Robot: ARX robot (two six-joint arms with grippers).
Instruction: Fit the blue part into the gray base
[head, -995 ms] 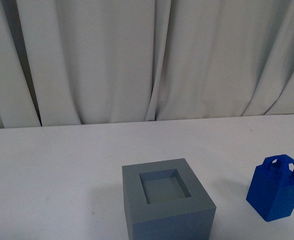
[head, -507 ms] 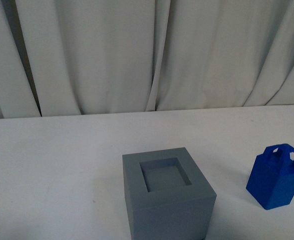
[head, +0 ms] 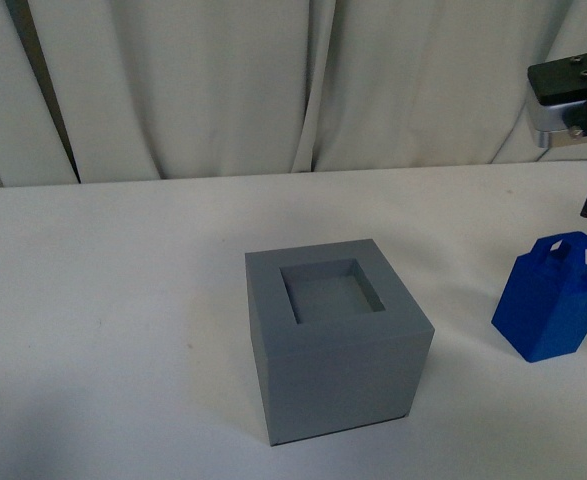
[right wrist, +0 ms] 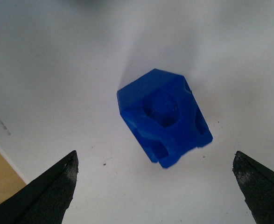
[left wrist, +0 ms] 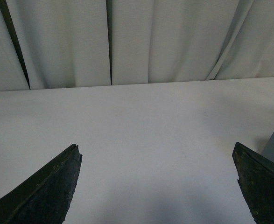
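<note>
Right gripper [right wrist: 154,155]: jaws wide, empty, poised above blue part [right wrist: 164,116], which stands centred beneath them, seemingly for a handle grasp; gray base [head: 333,345] well to its left, recess upward

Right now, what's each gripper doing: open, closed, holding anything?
Left gripper: open, empty.
Right gripper: open, above the blue part, not gripping it.

The right gripper [right wrist: 154,156] has appeared above the blue part [head: 553,296].
</note>
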